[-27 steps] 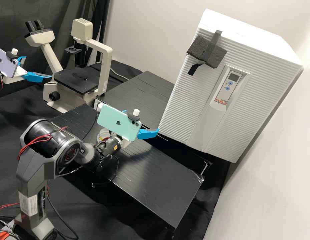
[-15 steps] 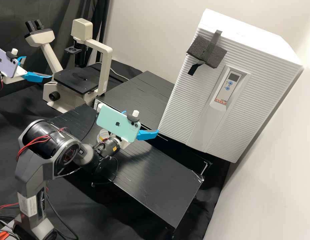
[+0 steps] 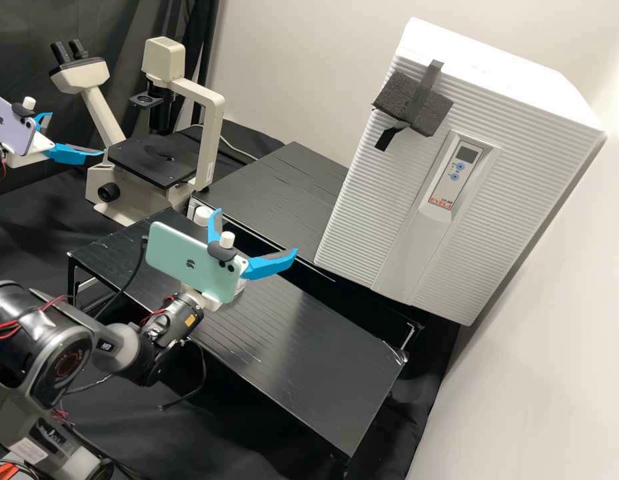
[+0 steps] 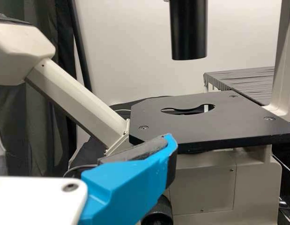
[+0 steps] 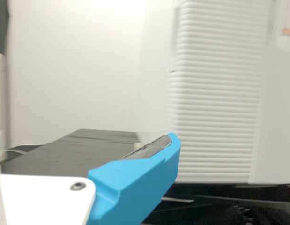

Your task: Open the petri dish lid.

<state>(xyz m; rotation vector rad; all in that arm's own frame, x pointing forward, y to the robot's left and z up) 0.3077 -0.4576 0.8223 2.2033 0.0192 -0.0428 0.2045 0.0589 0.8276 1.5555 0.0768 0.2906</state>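
Note:
In the high view my left gripper [image 3: 76, 134] stands open at the far left, beside the microscope. In the left wrist view a blue finger of my left gripper [image 4: 135, 180] lies before the microscope stage. My right gripper [image 3: 256, 232], behind a green phone, is open above the black bench, nothing between its fingers. The right wrist view has one blue finger of my right gripper [image 5: 137, 180] in front of the white cabinet. Low beside the phone, a pale round piece [image 3: 241, 285] is mostly hidden; whether it is the petri dish I cannot tell.
The microscope [image 3: 152, 160] stands at the back left. A large white cabinet [image 3: 389, 213] fills the right rear. Near the front, the low black bench [image 3: 322, 360] runs down to the right. A white cap [image 3: 202, 215] sits behind the green phone.
My right gripper has moved left in the high view, and both its blue fingers now show, spread apart. The left gripper has kept still.

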